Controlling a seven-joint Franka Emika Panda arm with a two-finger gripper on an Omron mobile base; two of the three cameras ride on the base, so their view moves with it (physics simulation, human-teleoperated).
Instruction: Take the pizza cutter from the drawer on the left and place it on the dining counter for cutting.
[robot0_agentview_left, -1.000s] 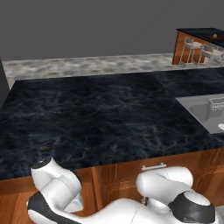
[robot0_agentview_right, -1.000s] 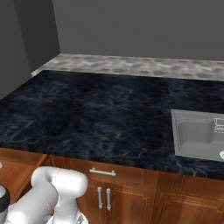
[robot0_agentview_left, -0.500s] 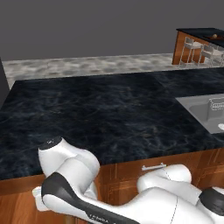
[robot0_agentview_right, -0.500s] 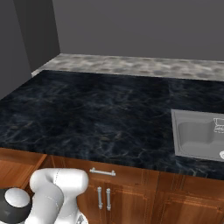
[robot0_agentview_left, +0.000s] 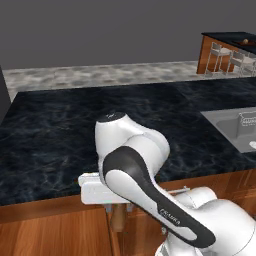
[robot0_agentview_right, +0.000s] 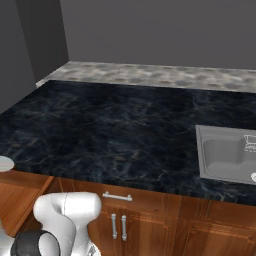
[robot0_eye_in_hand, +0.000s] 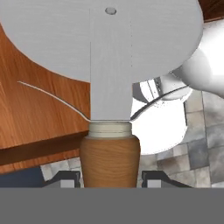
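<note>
**Cutter clamped, held at the counter's front edge**

I see the gripper clamped on the pizza cutter by its brown handle, a finger on each side (wheel looming large in my hand view). It hangs just below the front edge of the black counter, before the cabinet fronts.

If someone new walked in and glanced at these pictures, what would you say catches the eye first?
In the hand view, the pizza cutter looms largest: its pale round wheel spreads across the top, and its brown handle sits between the gripper fingertips at the bottom. In the left base view, the white arm rises in front of the black marble counter. The grey sink sits at the right of the right base view.
</note>
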